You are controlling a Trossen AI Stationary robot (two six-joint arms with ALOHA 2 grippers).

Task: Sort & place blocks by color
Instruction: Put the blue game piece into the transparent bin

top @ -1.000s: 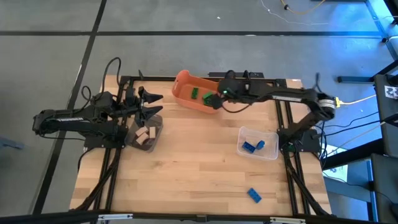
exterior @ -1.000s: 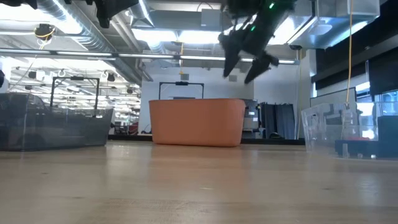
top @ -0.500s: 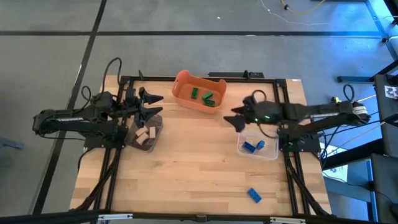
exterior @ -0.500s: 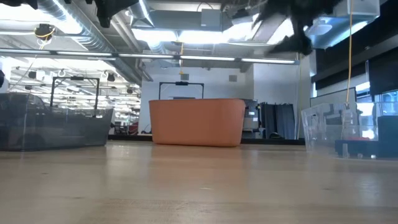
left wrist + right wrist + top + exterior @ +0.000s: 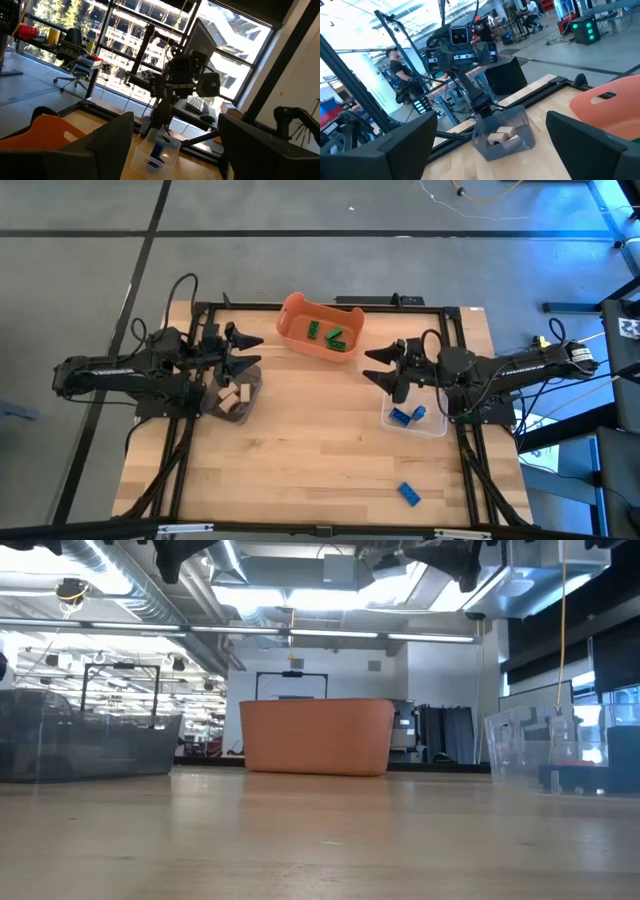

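Green blocks (image 5: 327,334) lie in the orange tub (image 5: 296,314) at the table's far middle. Tan wooden blocks (image 5: 232,399) lie in the dark container (image 5: 246,385) at the left, also seen in the right wrist view (image 5: 501,135). Blue blocks (image 5: 405,415) lie in the clear container (image 5: 436,423) at the right. One blue block (image 5: 408,493) lies flat on the table near the front edge. My left gripper (image 5: 248,352) is open and empty above the dark container. My right gripper (image 5: 380,367) is open and empty above the clear container's far left corner.
Bare wooden tabletop (image 5: 310,440) lies between the containers and toward the near edge. Dark frame rails (image 5: 466,470) run along the table's left and right sides. In the low view the orange tub (image 5: 316,735) stands across the middle. A person (image 5: 400,70) stands in the room beyond the table.
My right gripper has drawn back from over the orange tub toward the table's right and near side, and now hangs over the clear container's far left corner, open throughout. The green blocks stay in the tub.
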